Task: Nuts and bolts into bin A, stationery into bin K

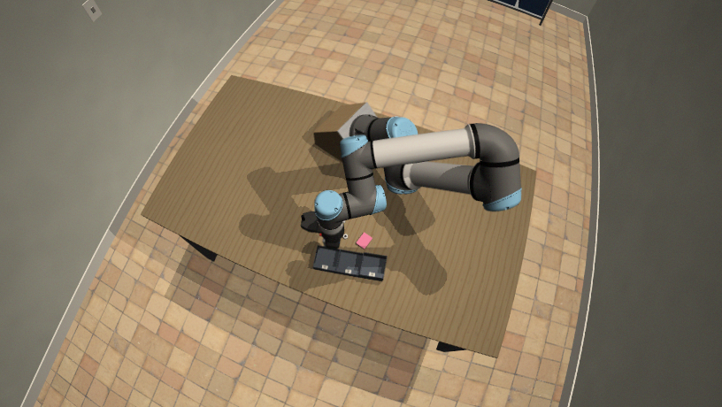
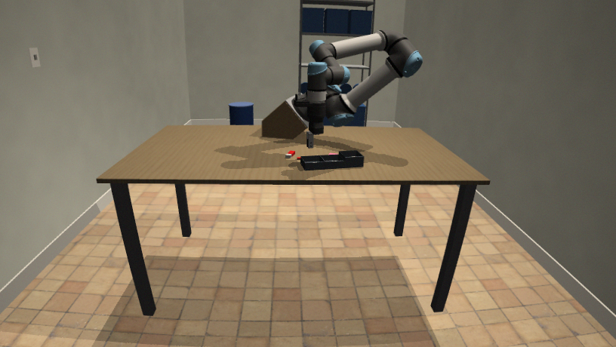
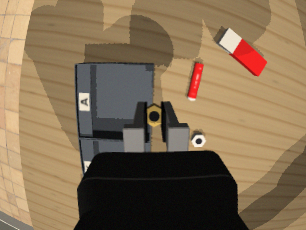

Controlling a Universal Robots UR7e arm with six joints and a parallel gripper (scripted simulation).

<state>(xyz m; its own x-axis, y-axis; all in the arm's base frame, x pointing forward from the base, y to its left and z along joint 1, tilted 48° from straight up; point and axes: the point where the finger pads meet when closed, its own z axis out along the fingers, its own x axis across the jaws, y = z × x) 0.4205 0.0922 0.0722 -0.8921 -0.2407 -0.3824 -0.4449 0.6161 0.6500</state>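
In the wrist view my gripper (image 3: 154, 114) is shut on a small brass nut (image 3: 153, 115), held above the right edge of the dark bin marked A (image 3: 115, 98). This bin is the end one of a row of three joined bins (image 1: 349, 263). A white nut (image 3: 198, 139) lies on the table just right of my fingers. A thin red pen-like stick (image 3: 194, 81) lies right of bin A, and a red and white eraser (image 3: 241, 51) lies farther right. In the overhead view the gripper (image 1: 331, 241) hangs over the row's left end.
A pink flat block (image 1: 364, 240) lies on the table behind the bins. A brown wedge-shaped block (image 2: 282, 119) stands at the back of the table by the arm's base. The bins sit near the table's front edge.
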